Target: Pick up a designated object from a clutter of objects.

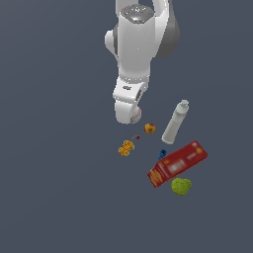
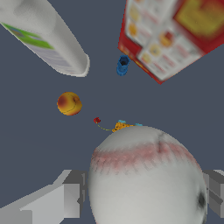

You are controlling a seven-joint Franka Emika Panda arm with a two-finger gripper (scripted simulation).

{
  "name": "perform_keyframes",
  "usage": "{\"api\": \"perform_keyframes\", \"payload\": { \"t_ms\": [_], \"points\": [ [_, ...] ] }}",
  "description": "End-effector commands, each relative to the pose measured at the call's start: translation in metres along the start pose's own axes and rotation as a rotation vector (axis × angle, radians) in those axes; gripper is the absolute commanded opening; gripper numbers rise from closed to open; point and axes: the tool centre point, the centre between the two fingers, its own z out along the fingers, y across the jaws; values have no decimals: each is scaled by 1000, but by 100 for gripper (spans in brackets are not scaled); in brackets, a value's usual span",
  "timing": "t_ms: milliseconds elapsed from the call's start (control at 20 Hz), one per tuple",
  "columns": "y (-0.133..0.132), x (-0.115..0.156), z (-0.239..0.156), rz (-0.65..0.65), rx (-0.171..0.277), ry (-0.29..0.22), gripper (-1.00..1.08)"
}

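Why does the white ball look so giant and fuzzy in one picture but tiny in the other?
In the wrist view the white ball sits right against the camera between the gripper fingers, so it fills the frame and its red stitches look smeared. In the exterior view only a sliver of it shows, mostly hidden under the arm; everything there renders small, coarse and shadowless.

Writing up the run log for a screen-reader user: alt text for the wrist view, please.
A white ball with red stitching fills the foreground, sitting between the claw's grey fingers. Beyond it on the dark floor lie an orange-red ball, a small blue piece, a pale bottle, a red box, and a tiny red speck.
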Motion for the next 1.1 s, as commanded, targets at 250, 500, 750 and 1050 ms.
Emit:
{"api": "perform_keyframes", "payload": {
  "t_ms": [250,500,750,1050],
  "points": [
    [-31,-5,-56,-1,-1,4,-100],
    [-46,-9,-84,-1,-1,4,-100],
    [-55,-11,-102,0,-1,4,-100],
    [-56,-11,-108,1,-1,2,-100]
  ]
}}
